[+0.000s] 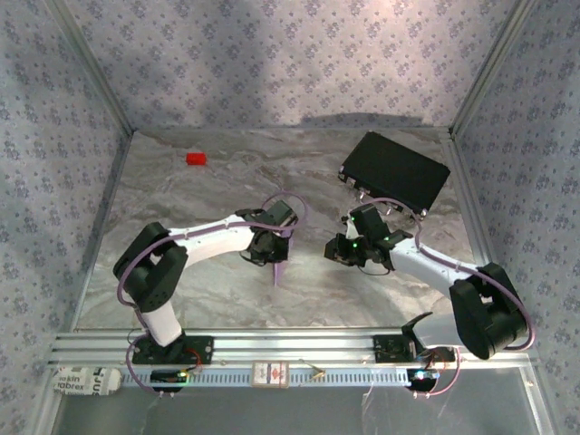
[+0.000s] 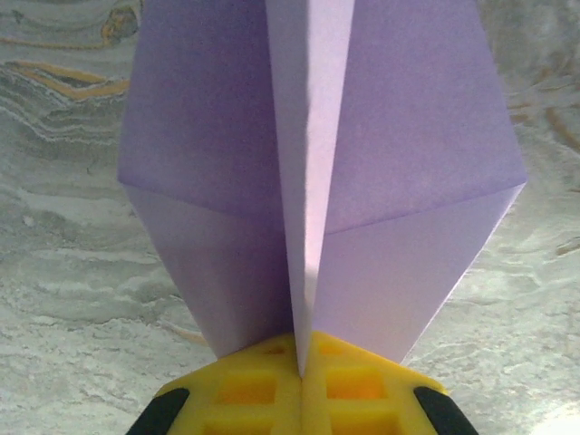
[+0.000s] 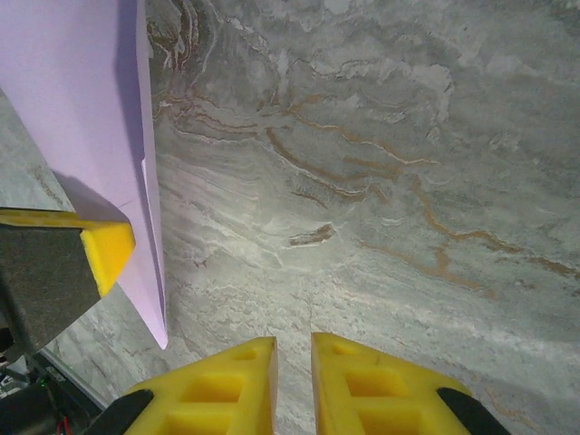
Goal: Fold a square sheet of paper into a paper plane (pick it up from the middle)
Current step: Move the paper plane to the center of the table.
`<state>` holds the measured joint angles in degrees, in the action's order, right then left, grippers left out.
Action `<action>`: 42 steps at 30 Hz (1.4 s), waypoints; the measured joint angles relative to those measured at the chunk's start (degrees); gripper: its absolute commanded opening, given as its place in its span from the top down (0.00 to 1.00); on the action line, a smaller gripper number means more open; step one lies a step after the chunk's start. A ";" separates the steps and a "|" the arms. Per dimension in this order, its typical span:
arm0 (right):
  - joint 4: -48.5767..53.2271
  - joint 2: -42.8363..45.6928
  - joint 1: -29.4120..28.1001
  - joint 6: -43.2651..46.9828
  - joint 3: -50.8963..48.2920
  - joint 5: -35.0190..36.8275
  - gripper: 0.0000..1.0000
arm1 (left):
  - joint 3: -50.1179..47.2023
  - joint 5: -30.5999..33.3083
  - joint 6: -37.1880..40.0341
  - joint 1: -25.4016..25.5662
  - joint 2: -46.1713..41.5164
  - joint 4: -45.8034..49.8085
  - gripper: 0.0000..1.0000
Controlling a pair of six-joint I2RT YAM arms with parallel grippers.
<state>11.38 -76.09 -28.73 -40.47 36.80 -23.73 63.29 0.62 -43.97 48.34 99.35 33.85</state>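
Observation:
The pale lilac paper plane (image 2: 408, 136) is a narrow folded dart with a raised centre crease. My left gripper (image 2: 302, 358) is shut on that crease near its pointed end. In the top view the plane (image 1: 279, 270) hangs below the left gripper (image 1: 272, 246) above the middle of the table, its tip pointing towards the near edge. My right gripper (image 1: 352, 249) hovers to the right of it, apart from the paper. In the right wrist view the right gripper (image 3: 294, 349) is slightly open over bare marble, and the plane (image 3: 82, 109) lies at the left.
A small red block (image 1: 196, 159) lies at the back left of the marble table (image 1: 227, 181). A black rectangular case (image 1: 395, 172) sits at the back right, just behind the right arm. Patterned walls enclose three sides.

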 measured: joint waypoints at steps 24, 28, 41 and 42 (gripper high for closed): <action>-0.31 -2.67 -0.68 0.00 0.61 0.48 0.81 | 0.02 -0.15 -0.15 0.00 2.38 0.26 0.87; -0.39 -3.13 -0.68 0.00 0.66 0.48 0.81 | 0.11 -0.17 -0.15 0.00 3.10 0.28 0.87; -0.33 -4.22 -0.68 0.26 0.76 0.50 0.81 | 1.92 0.42 -0.20 0.22 5.05 1.70 0.81; -0.24 -4.22 -0.68 0.44 0.87 0.63 0.81 | 2.47 0.59 -0.22 0.35 5.42 2.12 0.80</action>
<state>11.14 -80.31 -29.41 -40.03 37.67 -23.09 65.76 1.21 -44.18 48.69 104.77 35.97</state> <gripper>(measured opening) 0.191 0.187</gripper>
